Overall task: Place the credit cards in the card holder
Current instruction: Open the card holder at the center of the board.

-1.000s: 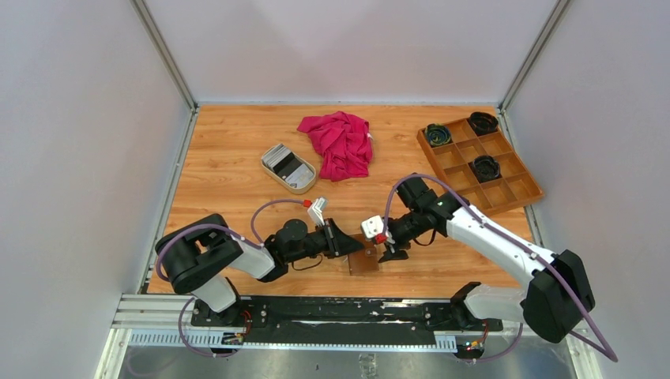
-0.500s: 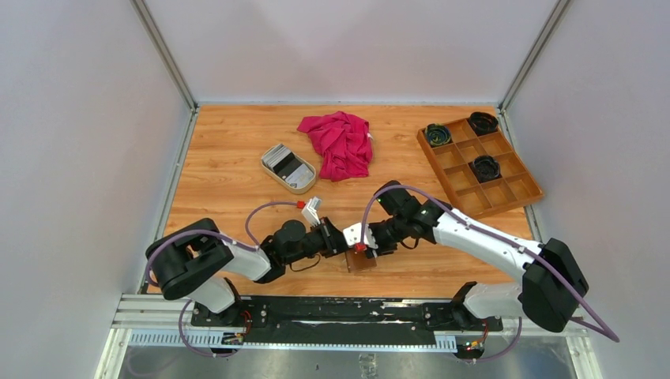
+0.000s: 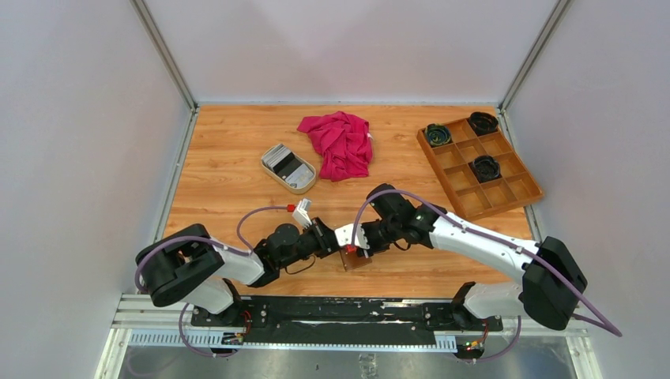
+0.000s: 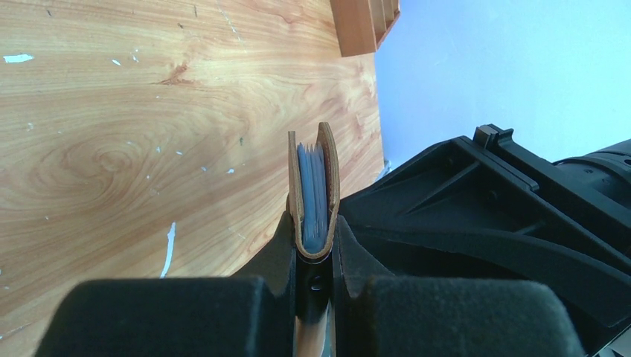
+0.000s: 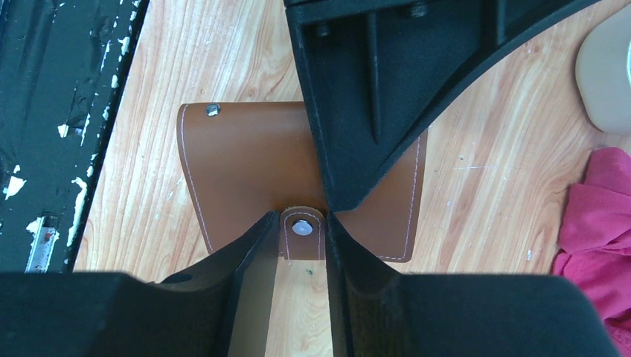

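**Top view.** The card holder (image 3: 358, 259), a brown leather wallet, was held in the air over the 6 o'clock side of the wooden counter (image 3: 221, 158), close to the near rail, where the two arms met. The credit cards (image 3: 284, 162) that could be seen lay stacked in a beige oval dish (image 3: 267, 167) at about 11 o'clock from the holder and well apart from it. A crumpled pink cloth (image 3: 338, 142) lay at 12 o'clock, just beside the dish. A wooden compartment tray (image 3: 506, 188) sat at 2 o'clock, with dark round objects (image 3: 483, 168) in three of its cells.

**Left wrist view.** The left gripper (image 4: 313, 239) was pressed together on the folded lower edge of the holder, which was seen edge-on and upright. Its two leather walls stood slightly parted at the top. Grey-blue layers (image 4: 312, 190) showed between them, but whether these were lining or cards could not be told. The black body of the other arm filled the 3 o'clock side.

**Right wrist view.** The right gripper (image 5: 302, 220) was narrowed about the snap tab (image 5: 303, 232) at the holder's 6 o'clock edge. One finger (image 5: 253, 245) lay against each side of the tab, not yet pinching it. A second stud (image 5: 213, 110) marked the 10 o'clock corner of the leather face. The left arm's finger crossed the face from 12 o'clock.
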`<state>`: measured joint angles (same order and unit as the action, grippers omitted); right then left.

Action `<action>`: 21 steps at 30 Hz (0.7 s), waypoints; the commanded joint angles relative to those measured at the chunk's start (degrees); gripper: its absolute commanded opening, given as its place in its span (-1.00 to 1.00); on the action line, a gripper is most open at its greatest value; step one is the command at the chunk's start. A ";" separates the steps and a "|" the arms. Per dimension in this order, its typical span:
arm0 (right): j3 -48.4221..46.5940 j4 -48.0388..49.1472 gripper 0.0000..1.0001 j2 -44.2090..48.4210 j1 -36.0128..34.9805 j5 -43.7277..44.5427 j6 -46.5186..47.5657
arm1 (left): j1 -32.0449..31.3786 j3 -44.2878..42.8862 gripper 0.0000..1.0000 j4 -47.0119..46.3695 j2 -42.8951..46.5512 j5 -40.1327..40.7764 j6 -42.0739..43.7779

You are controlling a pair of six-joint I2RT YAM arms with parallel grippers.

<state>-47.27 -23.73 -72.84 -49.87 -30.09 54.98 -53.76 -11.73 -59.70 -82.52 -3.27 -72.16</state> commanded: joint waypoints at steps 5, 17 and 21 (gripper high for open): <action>1.35 0.08 -0.57 -1.87 -1.02 5.37 -1.43 | -0.56 -0.86 -1.00 -10.71 4.61 -1.49 -3.08; 0.09 -4.20 -0.87 0.57 1.11 1.90 0.35 | -0.47 1.81 -1.00 -8.94 5.62 -0.35 1.20; -0.40 -6.94 -0.84 1.42 3.82 -1.56 2.31 | -0.17 1.23 -1.00 -5.35 7.41 -2.30 5.47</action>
<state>-47.29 -24.84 -72.36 -48.84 -29.15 54.63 -53.74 -9.50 -59.44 -78.46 -2.68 -70.22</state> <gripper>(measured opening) 0.145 0.094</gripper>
